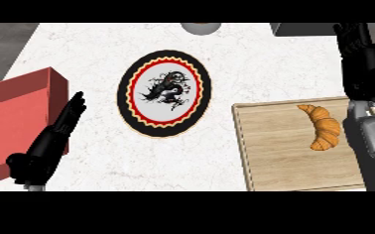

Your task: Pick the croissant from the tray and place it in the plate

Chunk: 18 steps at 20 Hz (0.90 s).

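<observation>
Golden croissant (322, 127) lies at the tray's (285, 153) upper right, in the frame's right-centre — probably light, flaky, easily crushed, best taken across its thick middle — while the right hand (357, 59) above it has fingers I cannot tell, left hand (55, 134) straight-fingered, plate (164, 93) at centre.

No readable text, labels, brands or numbers anywhere. Only a wordless black ink-like figure at the centre of the plate (164, 93), ringed by a red band, a gold zigzag and black rim.
</observation>
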Motion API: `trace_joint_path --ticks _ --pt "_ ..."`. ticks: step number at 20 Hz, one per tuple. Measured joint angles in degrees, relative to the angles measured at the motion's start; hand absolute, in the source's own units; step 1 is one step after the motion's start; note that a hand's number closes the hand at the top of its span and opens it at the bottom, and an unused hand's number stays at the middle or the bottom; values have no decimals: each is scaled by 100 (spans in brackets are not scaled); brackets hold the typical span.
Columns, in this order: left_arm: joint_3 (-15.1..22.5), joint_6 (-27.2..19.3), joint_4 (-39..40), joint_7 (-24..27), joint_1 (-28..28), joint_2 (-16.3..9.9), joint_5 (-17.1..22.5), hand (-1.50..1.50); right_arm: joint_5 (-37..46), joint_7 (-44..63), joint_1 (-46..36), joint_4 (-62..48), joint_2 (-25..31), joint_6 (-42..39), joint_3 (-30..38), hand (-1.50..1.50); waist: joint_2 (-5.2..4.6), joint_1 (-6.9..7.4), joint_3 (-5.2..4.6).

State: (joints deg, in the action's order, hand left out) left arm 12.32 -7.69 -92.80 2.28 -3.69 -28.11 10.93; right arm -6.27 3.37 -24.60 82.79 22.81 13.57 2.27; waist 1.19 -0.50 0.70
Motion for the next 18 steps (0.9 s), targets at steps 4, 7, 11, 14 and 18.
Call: trace_joint_path --ticks 4,7,11,14,18 --pt "-172 -103 239 -230 560 119 -145 0 -269 173 -101 -92 -236 -47 128 -150 -80 16 -43" --pt "-200 -268 441 -363 981 238 -282 0 -62 379 -312 -242 -154 -156 -131 150 -135 55 -110" --pt "-187 -333 579 -454 1182 374 -297 0 1210 313 133 -495 300 -113 -968 -150 -166 24 -123" --pt "-209 -375 712 -644 1404 491 -326 0 1199 50 676 -601 -110 172 -1003 -150 -148 -2 -91" --pt "-268 -368 966 -730 1659 650 -430 0 1646 -368 1404 -412 -183 442 -1206 -150 -129 -9 -77"
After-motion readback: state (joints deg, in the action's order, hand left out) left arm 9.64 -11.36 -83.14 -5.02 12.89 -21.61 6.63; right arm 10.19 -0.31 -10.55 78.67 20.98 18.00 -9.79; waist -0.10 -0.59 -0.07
